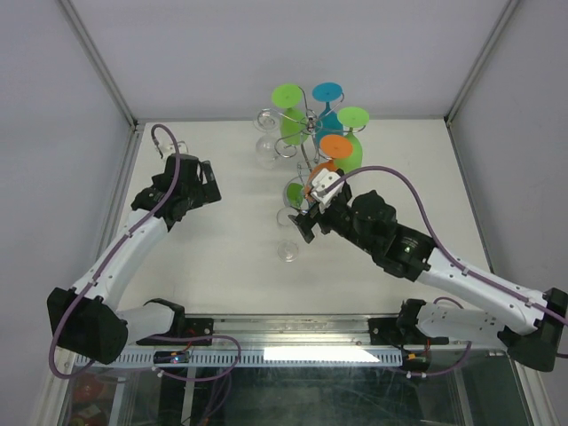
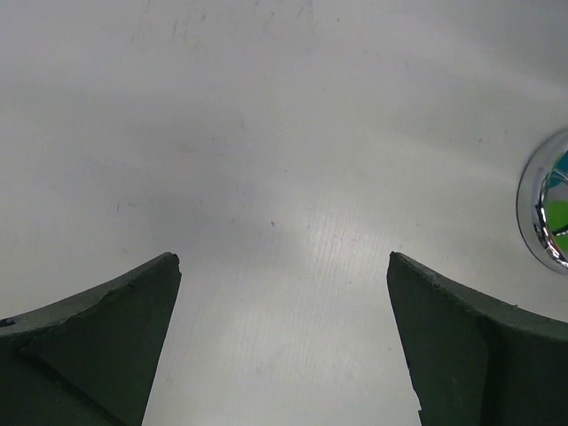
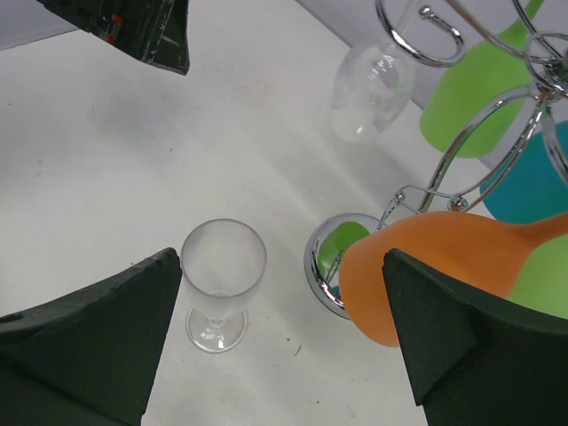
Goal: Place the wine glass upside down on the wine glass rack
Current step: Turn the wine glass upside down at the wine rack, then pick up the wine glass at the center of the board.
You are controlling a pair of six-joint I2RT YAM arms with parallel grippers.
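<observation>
The chrome wine glass rack (image 1: 311,133) stands at the back middle of the table. Green, blue and orange glasses (image 1: 335,145) hang upside down from it. In the right wrist view its round base (image 3: 327,253) and scroll arms (image 3: 417,35) show, with the hanging orange glass (image 3: 435,266) beside my right finger. A clear wine glass (image 3: 222,275) stands upright on the table in front of the base; it also shows in the top view (image 1: 288,251). My right gripper (image 3: 282,266) is open and empty above the clear glass and the base. My left gripper (image 2: 282,257) is open and empty over bare table.
A clear glass (image 3: 373,84) hangs on the rack's left side, near a green glass (image 3: 479,89) and a blue one (image 3: 532,186). The rack's base edge (image 2: 541,213) shows at the right of the left wrist view. White walls enclose the table on the left, back and right.
</observation>
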